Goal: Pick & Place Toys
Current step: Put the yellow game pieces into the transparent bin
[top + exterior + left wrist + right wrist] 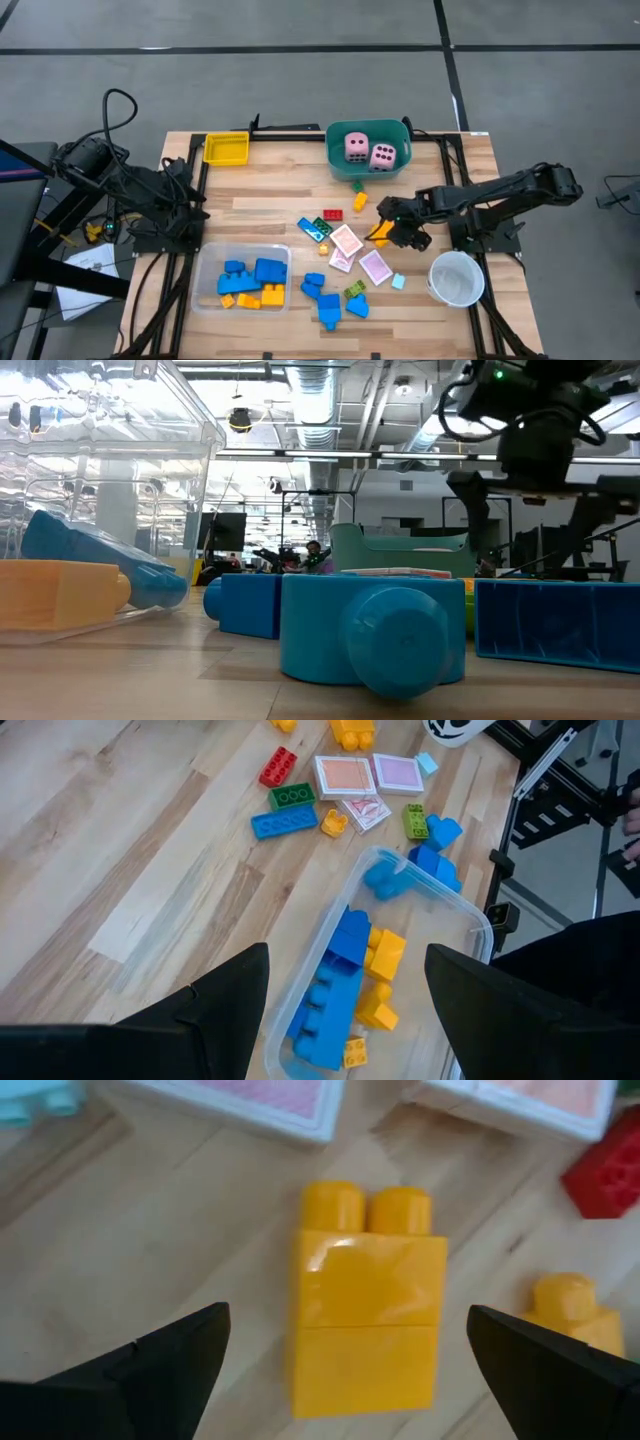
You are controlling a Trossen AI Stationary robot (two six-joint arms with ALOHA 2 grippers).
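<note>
The right gripper (390,232) is held low over the table, at about three o'clock from the table's middle, with its fingers spread wide and grasping nothing. Directly between them a yellow-orange two-stud block (368,1300) is seen lying flat on the wood, untouched by either finger. A smaller yellow-orange block (572,1318) lies just beside it, and a red block (606,1175) is near at the edge of the wrist view.

The pink-white cards (352,250) are spread at the table's centre, just at nine o'clock of the gripper. Two pink dice (368,150) are seen inside the teal tub (340,165) at twelve o'clock. Blue and yellow-orange blocks (252,282) are gathered in the clear tray (205,262) at seven o'clock (more blue blocks (328,302) lie loose at six o'clock).

The left gripper (345,1010) is kept above the clear tray's side, its fingers parted and empty.
</note>
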